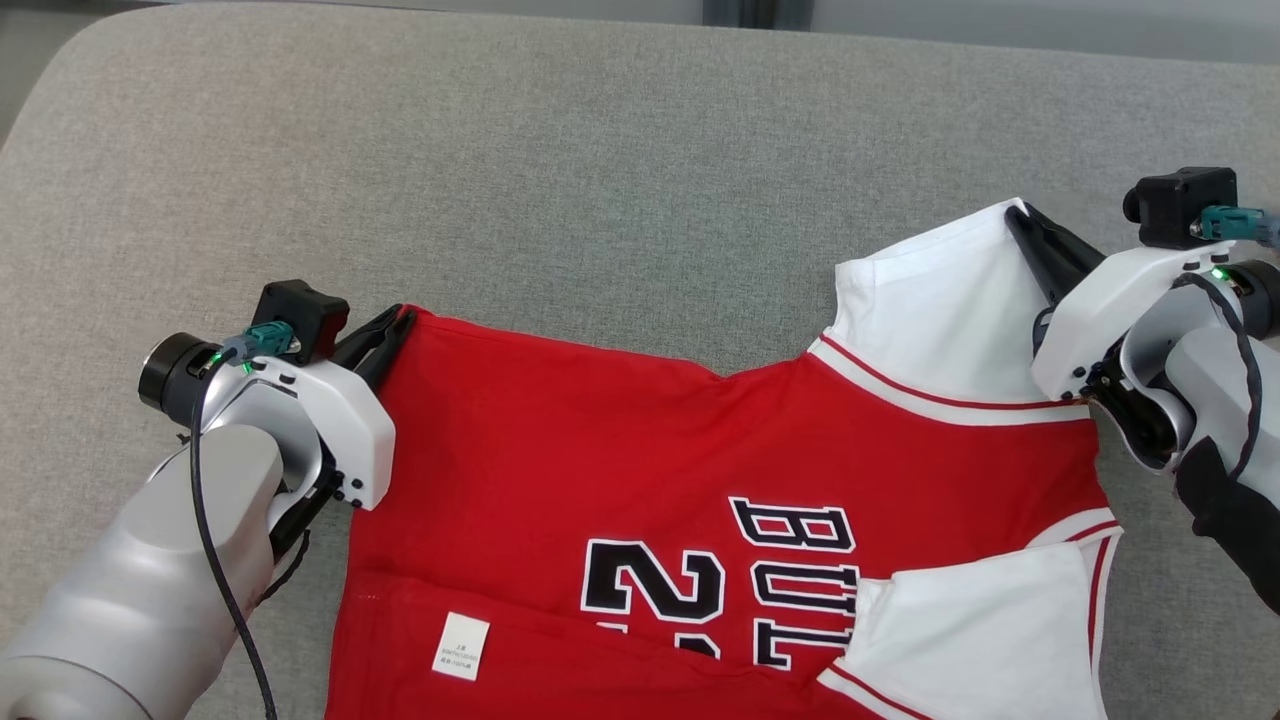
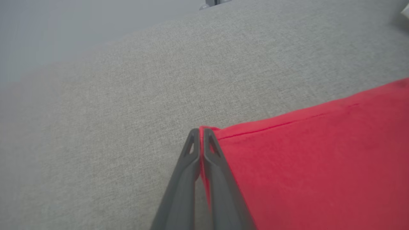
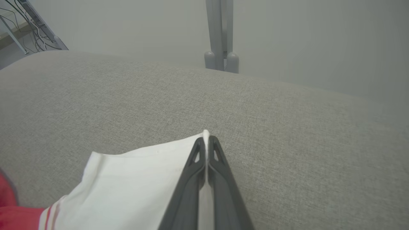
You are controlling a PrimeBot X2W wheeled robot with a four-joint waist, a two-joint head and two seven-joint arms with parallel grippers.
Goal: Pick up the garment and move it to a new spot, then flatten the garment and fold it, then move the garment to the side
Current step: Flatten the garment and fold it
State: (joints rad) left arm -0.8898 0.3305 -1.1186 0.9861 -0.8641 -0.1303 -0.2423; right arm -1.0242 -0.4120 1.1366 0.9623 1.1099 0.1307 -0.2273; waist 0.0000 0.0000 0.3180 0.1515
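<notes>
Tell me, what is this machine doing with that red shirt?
A two-armed robot is handling a red and white basketball jersey that lies on a grey fabric surface. Its left pincer is shut on a red corner of the jersey. Its right pincer is shut on the tip of a white sleeve. The cloth spans between the two pincers, mostly flat with a few creases, so the robot seems to be spreading it out before folding.

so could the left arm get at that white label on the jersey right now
Probably not as things stand: the left gripper is shut on a red corner of the jersey. The label lies uncovered close by, so it looks reachable once it lets go.
</notes>
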